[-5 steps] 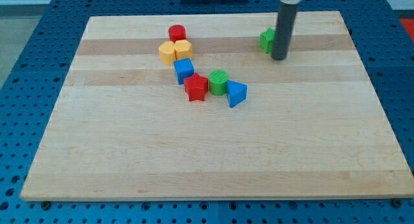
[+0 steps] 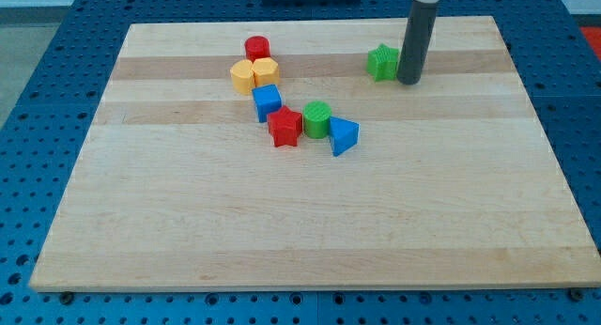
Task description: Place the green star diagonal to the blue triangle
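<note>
Now my tip [image 2: 408, 81] stands upright, touching the green star [image 2: 381, 62]

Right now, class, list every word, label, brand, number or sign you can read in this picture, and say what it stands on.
None: no text can be read anywhere.
The wooden board, the green star, the blue triangle and the other blocks are plain and unmarked.
The rod ending in my tip, at the star's right side in the view, bears no label.
</note>
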### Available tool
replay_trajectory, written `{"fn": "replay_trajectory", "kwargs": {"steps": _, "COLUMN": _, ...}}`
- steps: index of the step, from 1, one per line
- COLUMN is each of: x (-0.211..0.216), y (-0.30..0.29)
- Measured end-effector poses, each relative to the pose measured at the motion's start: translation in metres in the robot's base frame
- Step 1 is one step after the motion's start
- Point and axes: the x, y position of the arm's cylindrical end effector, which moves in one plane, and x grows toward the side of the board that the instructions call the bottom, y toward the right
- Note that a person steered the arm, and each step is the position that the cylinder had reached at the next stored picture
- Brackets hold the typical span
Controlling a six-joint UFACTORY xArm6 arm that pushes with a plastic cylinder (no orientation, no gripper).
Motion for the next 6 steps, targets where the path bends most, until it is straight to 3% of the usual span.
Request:
{"fn": "replay_trajectory", "kwargs": {"steps": 2, "x": 0.033, "y": -0.003}}
{"fn": "replay_trajectory", "kwargs": {"steps": 3, "x": -0.001, "y": 0.032}}
{"fn": "replay_trajectory", "kwargs": {"steps": 4, "x": -0.064, "y": 0.028}}
{"fn": "replay_trajectory", "kwargs": {"steps": 6, "x": -0.025, "y": -0.002}}
